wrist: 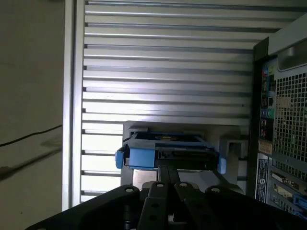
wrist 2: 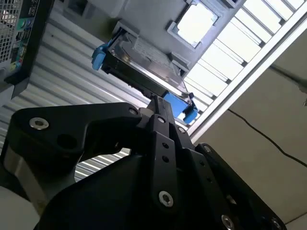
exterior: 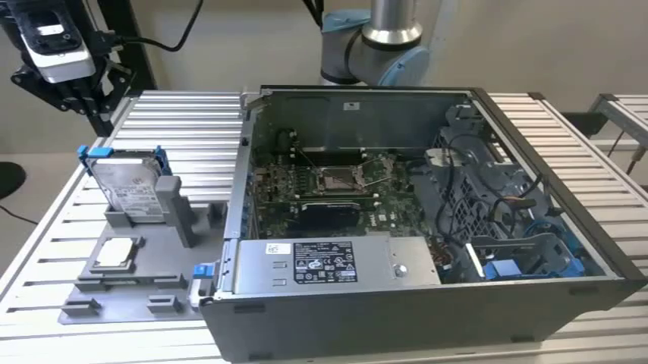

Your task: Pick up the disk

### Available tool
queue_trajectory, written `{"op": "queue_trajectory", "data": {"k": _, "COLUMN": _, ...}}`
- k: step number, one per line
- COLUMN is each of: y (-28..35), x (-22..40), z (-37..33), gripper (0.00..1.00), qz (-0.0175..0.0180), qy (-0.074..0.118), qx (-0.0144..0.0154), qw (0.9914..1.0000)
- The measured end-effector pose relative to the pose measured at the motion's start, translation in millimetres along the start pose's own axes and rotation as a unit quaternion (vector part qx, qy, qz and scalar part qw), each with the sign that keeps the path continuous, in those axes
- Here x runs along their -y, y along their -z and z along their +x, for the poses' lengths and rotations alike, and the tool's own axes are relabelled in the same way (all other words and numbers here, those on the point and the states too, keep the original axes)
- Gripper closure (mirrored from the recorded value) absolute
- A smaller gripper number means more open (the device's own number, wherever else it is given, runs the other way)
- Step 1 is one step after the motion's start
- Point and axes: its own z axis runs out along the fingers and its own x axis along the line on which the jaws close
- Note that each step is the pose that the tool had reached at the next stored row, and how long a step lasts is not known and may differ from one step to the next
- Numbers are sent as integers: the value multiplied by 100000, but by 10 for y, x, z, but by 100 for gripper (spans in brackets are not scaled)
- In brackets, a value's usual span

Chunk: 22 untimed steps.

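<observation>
jaws closed together and empty, pointing toward the disk [wrist: 182, 154] without touching it. disk stands on edge in a grey holder [exterior: 132, 296] on the slatted surface [exterior: 172, 121], at the exterior view's left of the open computer case [exterior: 405, 311].

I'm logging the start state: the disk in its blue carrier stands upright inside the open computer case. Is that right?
Not quite. The disk in its blue carrier stands upright, but in the grey fixture outside the computer case, on the exterior view's left of it, as the exterior view shows.
</observation>
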Motion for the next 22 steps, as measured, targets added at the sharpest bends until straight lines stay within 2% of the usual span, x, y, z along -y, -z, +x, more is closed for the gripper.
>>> {"op": "queue_trajectory", "data": {"k": 3, "y": 0, "x": 0, "z": 0, "gripper": 100, "qz": 16, "qy": 1537, "qx": -59, "qw": 99988}}
{"op": "queue_trajectory", "data": {"k": 5, "y": 0, "x": 0, "z": 0, "gripper": 100, "qz": 38, "qy": 3229, "qx": -126, "qw": 99948}}
{"op": "queue_trajectory", "data": {"k": 9, "y": 0, "x": 0, "z": 0, "gripper": 100, "qz": 61, "qy": 6905, "qx": -263, "qw": 99761}}
{"op": "queue_trajectory", "data": {"k": 14, "y": 1, "x": -1, "z": 6, "gripper": 100, "qz": 228, "qy": 10909, "qx": -445, "qw": 99402}}
{"op": "queue_trajectory", "data": {"k": 17, "y": 0, "x": -1, "z": 12, "gripper": 100, "qz": 333, "qy": 12933, "qx": -513, "qw": 99158}}
{"op": "queue_trajectory", "data": {"k": 19, "y": 0, "x": -1, "z": 16, "gripper": 100, "qz": 410, "qy": 14306, "qx": -572, "qw": 98969}}
{"op": "queue_trajectory", "data": {"k": 22, "y": 0, "x": -1, "z": 20, "gripper": 100, "qz": 532, "qy": 16491, "qx": -658, "qw": 98627}}
